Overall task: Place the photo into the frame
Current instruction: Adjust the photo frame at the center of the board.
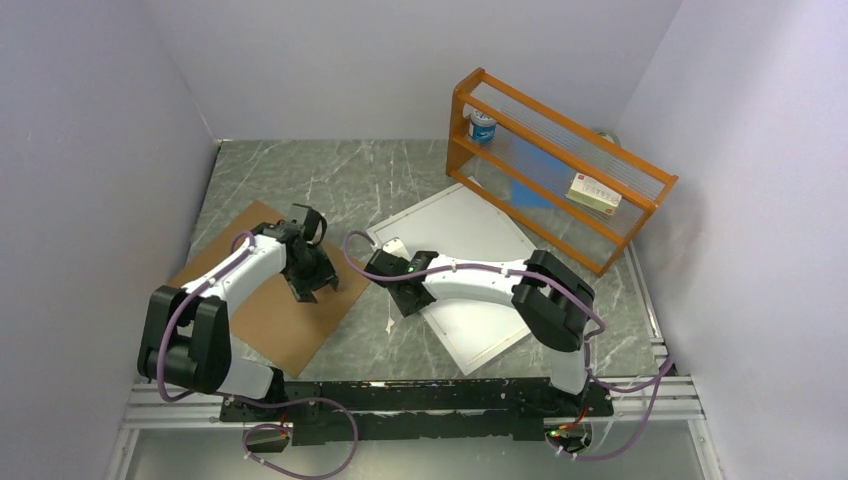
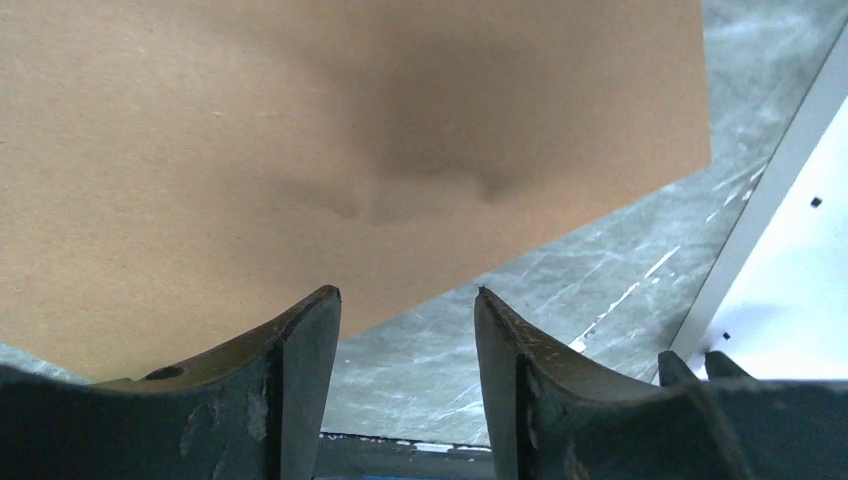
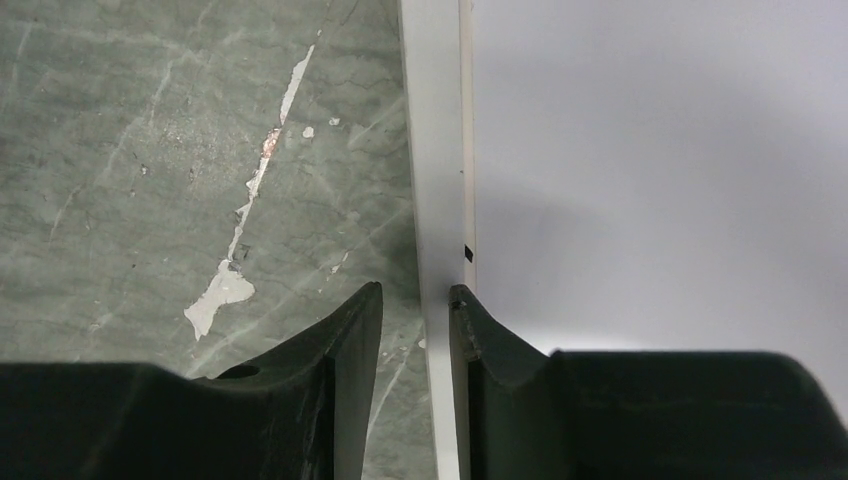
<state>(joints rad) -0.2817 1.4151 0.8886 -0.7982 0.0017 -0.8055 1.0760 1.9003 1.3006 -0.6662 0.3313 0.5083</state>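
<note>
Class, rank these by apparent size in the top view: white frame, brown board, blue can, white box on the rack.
1. white frame and brown board: look alike, each partly covered
2. white box
3. blue can

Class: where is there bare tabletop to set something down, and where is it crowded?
Free: rear-left tabletop, bordered by back wall, brown board and frame; also the near strip between board and frame. Crowded: the narrow gap between frame and orange rack.

Place: robot lab test cell.
Walls: plain pale lilac panels close in left, back and right.
Table: grey-green marbled top.
Rig: two cabled arms bolted by a metal rail along the bottom edge.
</note>
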